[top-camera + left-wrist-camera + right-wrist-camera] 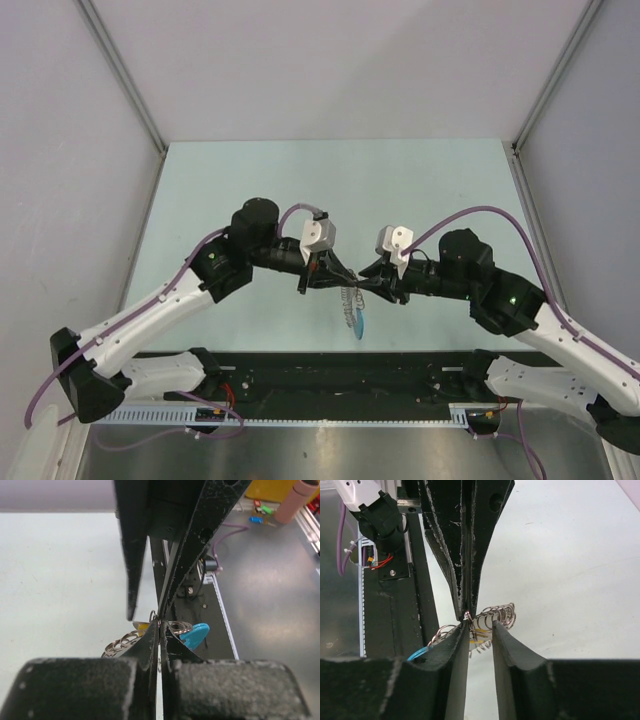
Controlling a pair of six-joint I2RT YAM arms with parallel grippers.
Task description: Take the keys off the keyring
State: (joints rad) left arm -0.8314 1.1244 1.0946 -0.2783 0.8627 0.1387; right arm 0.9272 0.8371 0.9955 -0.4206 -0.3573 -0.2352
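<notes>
**A:** Where are we with the keys (496, 614)?

**B:** We see them all hanging in 1 bunch on the keyring (467, 615). They are up in the air over the table (250, 180), between our 2 arms. The blue piece (196, 634) is in the bunch too.

**A:** Did we get any off?

**B:** We think not. We see no key lying loose on the table.

**A:** What are our grippers doing?

**B:** Our left gripper (159, 626) is pressed tight on the keyring. Our right gripper (481, 626) has its fingers apart, right by the ring, gripping nothing.

**A:** So all the work is left?

**B:** We think so.
</notes>
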